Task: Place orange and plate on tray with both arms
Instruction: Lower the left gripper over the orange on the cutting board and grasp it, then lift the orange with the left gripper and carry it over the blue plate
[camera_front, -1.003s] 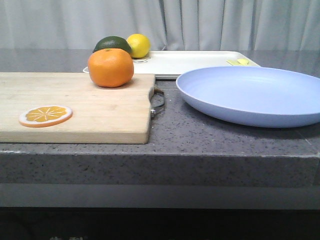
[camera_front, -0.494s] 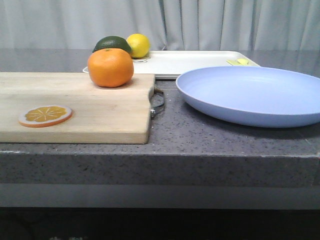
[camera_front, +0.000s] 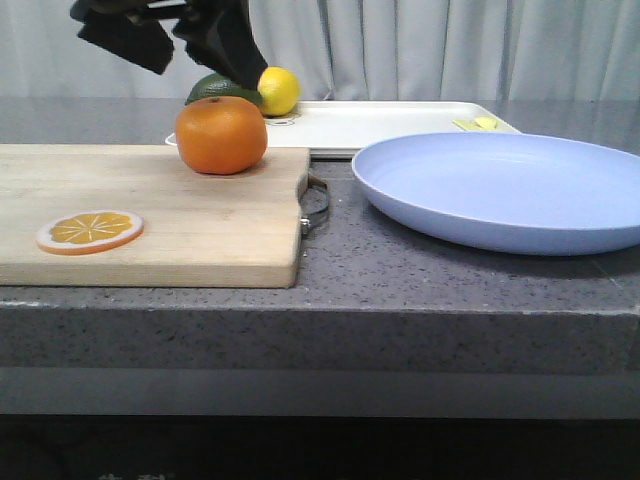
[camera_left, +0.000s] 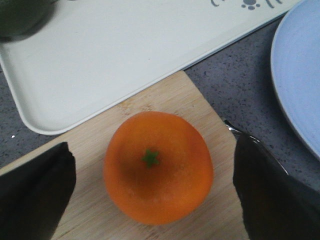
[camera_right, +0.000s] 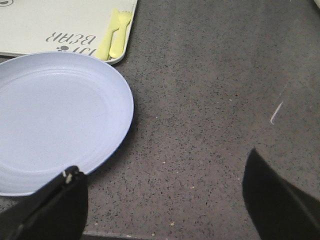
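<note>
Grey speckled stone formed the counter (camera_front: 400, 270), backed by a pale curtain (camera_front: 450, 45). The orange (camera_front: 221, 134) sat on the wooden cutting board (camera_front: 180, 220) near its far edge, just before the tray (camera_front: 380, 125); the plate (camera_front: 510, 190) lay beside them with bare counter around. The left gripper (camera_left: 152, 187), absent a second earlier, had arrived above the orange, spread wide. The right gripper (camera_right: 165, 200) also gaped, over the counter beside the plate.

Bare wooden board shows on both sides of the round bright-orange fruit (camera_left: 158, 166), between it and the left gripper's dark fingers (camera_left: 35, 192) (spread wide). Beyond them, the off-white rectangular tray (camera_left: 115, 55) is mostly bare; a dark green fruit (camera_front: 222, 88) and yellow lemon (camera_front: 277, 90) crowd one corner.
</note>
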